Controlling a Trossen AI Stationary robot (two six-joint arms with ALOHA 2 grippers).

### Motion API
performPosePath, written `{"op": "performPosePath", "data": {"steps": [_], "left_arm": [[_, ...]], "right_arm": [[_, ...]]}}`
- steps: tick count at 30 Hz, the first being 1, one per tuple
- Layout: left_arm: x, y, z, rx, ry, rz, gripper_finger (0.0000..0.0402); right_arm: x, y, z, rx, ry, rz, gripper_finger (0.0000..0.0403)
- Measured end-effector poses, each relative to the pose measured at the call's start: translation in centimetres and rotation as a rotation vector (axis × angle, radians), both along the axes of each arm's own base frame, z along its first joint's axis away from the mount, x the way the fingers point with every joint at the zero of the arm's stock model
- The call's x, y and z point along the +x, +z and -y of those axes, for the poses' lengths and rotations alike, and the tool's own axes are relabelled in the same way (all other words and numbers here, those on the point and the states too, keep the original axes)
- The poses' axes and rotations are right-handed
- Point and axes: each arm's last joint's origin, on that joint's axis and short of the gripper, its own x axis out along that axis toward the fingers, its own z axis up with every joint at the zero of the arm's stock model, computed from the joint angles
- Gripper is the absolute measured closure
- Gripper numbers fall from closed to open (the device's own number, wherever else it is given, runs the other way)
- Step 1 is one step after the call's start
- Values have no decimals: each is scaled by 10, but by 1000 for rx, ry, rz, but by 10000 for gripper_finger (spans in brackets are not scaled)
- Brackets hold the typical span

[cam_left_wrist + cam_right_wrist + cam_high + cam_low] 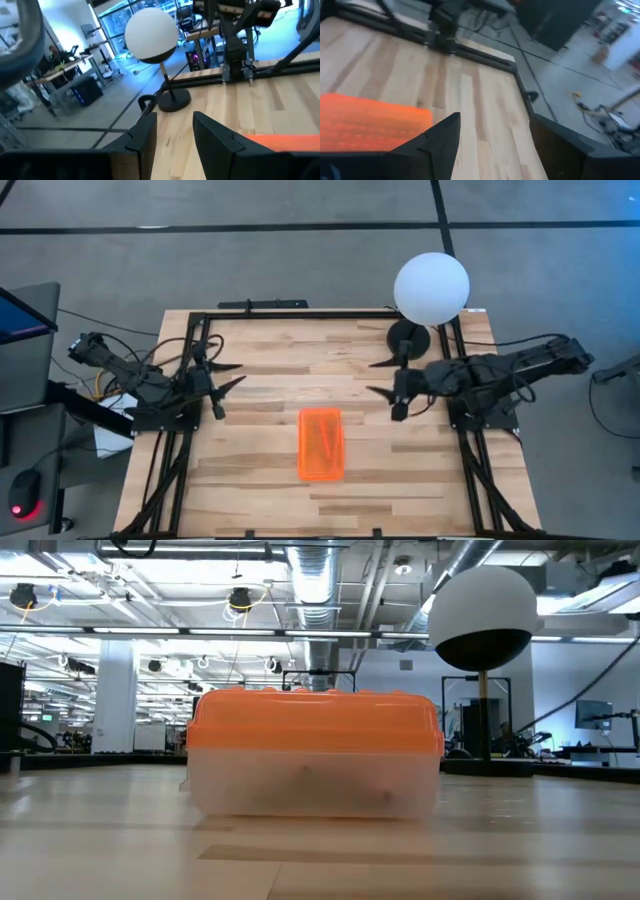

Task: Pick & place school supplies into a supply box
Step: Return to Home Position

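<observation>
We are holding the left gripper [238, 373] and right gripper [372, 377] partly open, empty, clear of the shut supply box [321, 444] (packing looks finished).

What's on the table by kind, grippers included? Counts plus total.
Box: 1, orange lid shut; contents can't be counted through it
Lamp: 1, white globe at the far right corner
Grippers: 2, left gripper and right gripper, both open, empty, off the box
Total: 4
</observation>
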Motion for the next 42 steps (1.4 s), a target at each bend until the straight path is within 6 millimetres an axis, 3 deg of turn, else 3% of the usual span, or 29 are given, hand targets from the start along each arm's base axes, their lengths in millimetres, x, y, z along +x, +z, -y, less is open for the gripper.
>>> {"op": "performPosePath", "data": {"steps": [10,18,26,30,38,42], "left_arm": [[-23,-43,-13,-62,-34,114,279],[-38,-66,-21,-77,-19,149,279],[-48,-95,-26,-120,-70,227,279],[-43,-104,-24,-133,-77,266,278],[-34,-132,-24,-123,-51,256,278],[-31,-131,-23,-66,-244,249,278]], "right_arm": [[-71,-66,33,143,-93,358,168],[-100,-98,44,256,-29,426,168],[-108,-139,46,297,16,532,168],[-109,-154,47,298,5,549,168],[-109,-165,50,311,-21,502,168],[-109,-165,49,285,6,490,168]]}}
